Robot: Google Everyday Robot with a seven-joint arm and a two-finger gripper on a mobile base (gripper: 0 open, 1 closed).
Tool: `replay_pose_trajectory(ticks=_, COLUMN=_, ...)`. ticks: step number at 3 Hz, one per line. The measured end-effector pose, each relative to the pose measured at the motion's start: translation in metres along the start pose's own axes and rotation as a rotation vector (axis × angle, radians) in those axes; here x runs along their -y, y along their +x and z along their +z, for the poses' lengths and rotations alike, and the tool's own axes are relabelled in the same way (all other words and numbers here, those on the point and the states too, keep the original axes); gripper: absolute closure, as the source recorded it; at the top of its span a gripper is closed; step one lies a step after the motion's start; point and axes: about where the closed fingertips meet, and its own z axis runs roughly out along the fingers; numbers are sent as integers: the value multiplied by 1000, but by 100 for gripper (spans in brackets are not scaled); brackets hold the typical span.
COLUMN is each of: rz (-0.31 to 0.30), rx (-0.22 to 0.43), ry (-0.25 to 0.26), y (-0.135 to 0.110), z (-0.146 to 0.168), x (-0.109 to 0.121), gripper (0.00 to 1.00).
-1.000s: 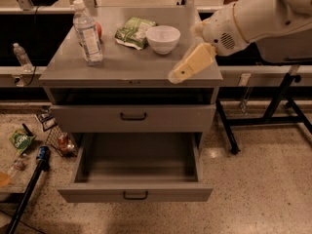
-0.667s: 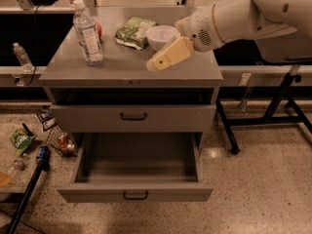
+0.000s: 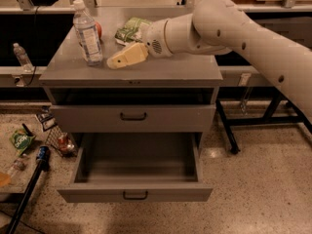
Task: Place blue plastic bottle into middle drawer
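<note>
The blue plastic bottle (image 3: 87,32) stands upright at the back left of the grey cabinet top (image 3: 161,69), clear with a white cap and pale label. My gripper (image 3: 119,58) reaches in from the right over the cabinet top and sits just right of the bottle's base, a small gap apart. The middle drawer (image 3: 136,172), the lowest one, is pulled out and shows a bare grey tray with a small dark handle on its front.
A green snack bag (image 3: 130,29) lies behind my arm on the cabinet top. The drawer above (image 3: 132,117) is shut. A small clear bottle (image 3: 20,55) stands on the ledge to the left. Litter and a blue-tipped pole (image 3: 29,179) lie on the floor at the left.
My arm has swept left across the cabinet top, from beside the white bowl to just right of the bottle. The bowl is now hidden behind the arm.
</note>
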Motion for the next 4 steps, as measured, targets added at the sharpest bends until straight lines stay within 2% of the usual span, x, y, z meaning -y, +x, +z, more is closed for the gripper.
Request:
replay_pose_trajectory(ticks=2, rz=-1, rx=24, ry=4, y=4, z=14, x=7, gripper=0)
replay_pose_trajectory(ticks=4, rz=102, rx=82, ry=-48, y=15, z=71, x=50, gripper=0)
